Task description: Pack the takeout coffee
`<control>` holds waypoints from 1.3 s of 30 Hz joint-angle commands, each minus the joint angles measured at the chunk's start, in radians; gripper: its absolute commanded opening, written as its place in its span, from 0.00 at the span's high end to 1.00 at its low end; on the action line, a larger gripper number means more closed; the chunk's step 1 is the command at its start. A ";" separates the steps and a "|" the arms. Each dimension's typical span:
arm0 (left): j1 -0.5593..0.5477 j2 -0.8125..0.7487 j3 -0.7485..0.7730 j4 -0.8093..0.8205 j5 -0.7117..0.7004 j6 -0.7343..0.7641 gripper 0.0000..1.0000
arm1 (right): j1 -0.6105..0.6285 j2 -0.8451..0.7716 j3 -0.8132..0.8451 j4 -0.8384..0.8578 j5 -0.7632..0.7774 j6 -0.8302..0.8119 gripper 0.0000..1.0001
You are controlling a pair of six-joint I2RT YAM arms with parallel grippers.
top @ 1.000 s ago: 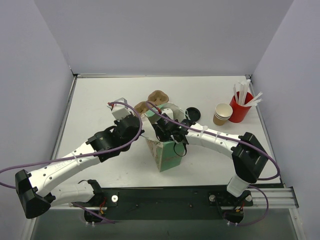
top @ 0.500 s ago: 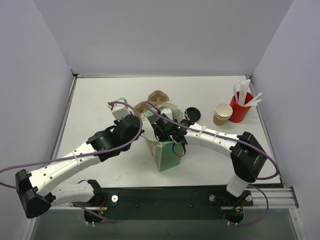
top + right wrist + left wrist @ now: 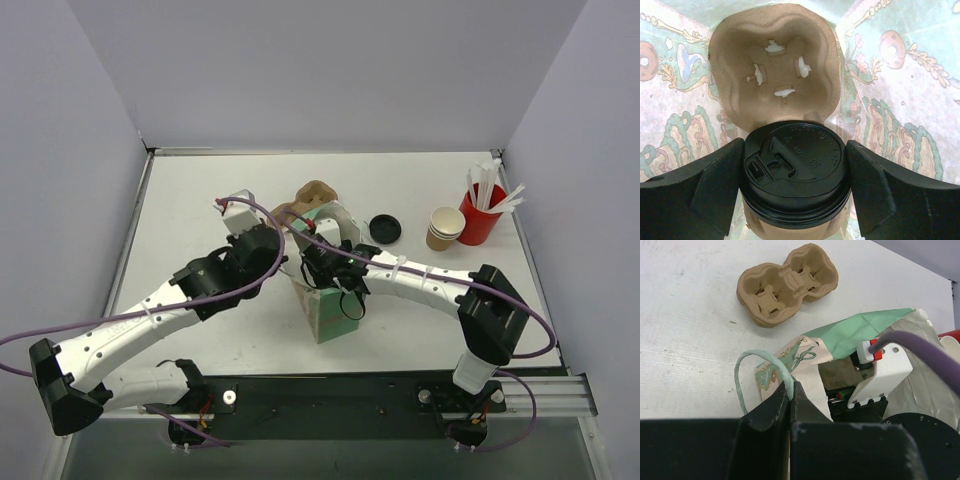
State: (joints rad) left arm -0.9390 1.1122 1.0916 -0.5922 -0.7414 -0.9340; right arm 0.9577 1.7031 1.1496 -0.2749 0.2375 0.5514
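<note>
The packing is nearing its end. The right fingers are gripping the lidded coffee cup from both sides and holding it inside the paper bag. The cup is sitting over or in the near pocket of the pulp tray at the bottom; whether it is seated cannot be told. The left fingers are pinched shut on the bag's rim beside its handle, holding the mouth open. Letting go and pulling out are probably what is remaining. Compared with a second ago, the right arm has moved only slightly left and no deeper into the bag, with the loose black lid still on the surface.
</note>
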 commanded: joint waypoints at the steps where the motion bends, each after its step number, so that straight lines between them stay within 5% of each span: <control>1: 0.017 0.011 0.059 0.003 -0.036 0.034 1.00 | 0.016 0.161 -0.103 -0.302 0.080 -0.036 0.99; 12: 0.034 0.009 0.070 -0.004 -0.033 0.038 1.00 | 0.038 0.182 -0.090 -0.322 0.152 -0.056 1.00; 26: 0.065 -0.014 0.041 -0.069 -0.036 0.009 1.00 | -0.059 0.130 -0.116 -0.228 -0.141 -0.053 0.99; 39: 0.068 -0.002 0.042 -0.043 -0.015 0.021 1.00 | 0.018 0.164 -0.037 -0.328 0.036 -0.056 1.00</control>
State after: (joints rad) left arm -0.8852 1.1202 1.1133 -0.6270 -0.7368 -0.9318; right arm 0.9504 1.7306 1.1988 -0.3130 0.2123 0.5121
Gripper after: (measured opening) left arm 0.076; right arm 0.706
